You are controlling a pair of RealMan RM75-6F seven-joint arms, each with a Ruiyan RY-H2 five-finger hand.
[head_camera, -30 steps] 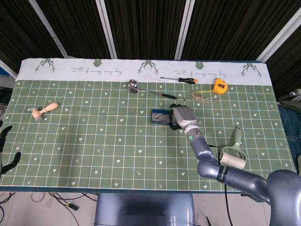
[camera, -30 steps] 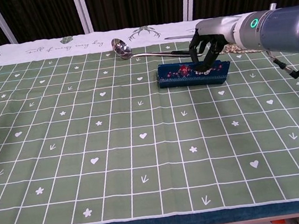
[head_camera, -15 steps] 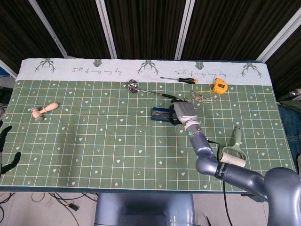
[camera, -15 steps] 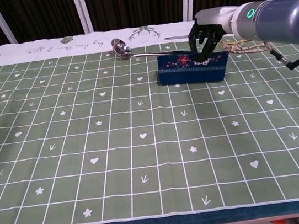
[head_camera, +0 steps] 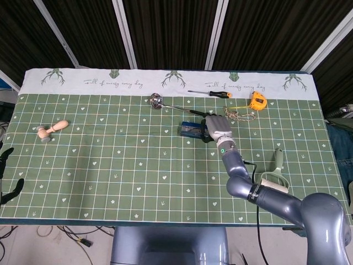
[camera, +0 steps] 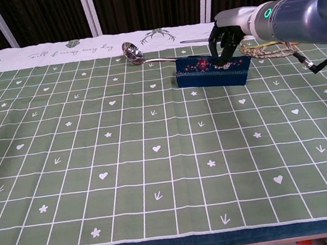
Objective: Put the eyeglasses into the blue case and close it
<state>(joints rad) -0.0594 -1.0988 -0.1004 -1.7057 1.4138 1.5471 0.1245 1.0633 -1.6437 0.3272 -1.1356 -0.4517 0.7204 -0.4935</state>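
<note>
The blue case (head_camera: 190, 130) (camera: 208, 73), with a floral strip along its top, stands right of the table's middle toward the far side. My right hand (head_camera: 219, 128) (camera: 225, 37) reaches over its right end, and its dark fingers (camera: 222, 53) curl down over the case's top edge, gripping it. The case's broad blue side faces the chest camera. No eyeglasses show in either view, and the hand hides part of the case. Dark, spread fingers of my left hand (head_camera: 6, 176) show at the left edge of the head view, off the table, holding nothing.
A metal ladle (head_camera: 157, 100) (camera: 132, 52) lies just behind the case. A screwdriver (head_camera: 212, 93), a yellow tape measure (head_camera: 257, 100) and a tangle of cord (head_camera: 238, 115) lie at the back right. A lint roller (head_camera: 274, 185) sits at the front right, and a wooden piece (head_camera: 51, 130) lies far left.
My right hand has drawn the blue case toward the table's far side, and its blue side now stands taller to the chest camera. The left hand has not moved.
</note>
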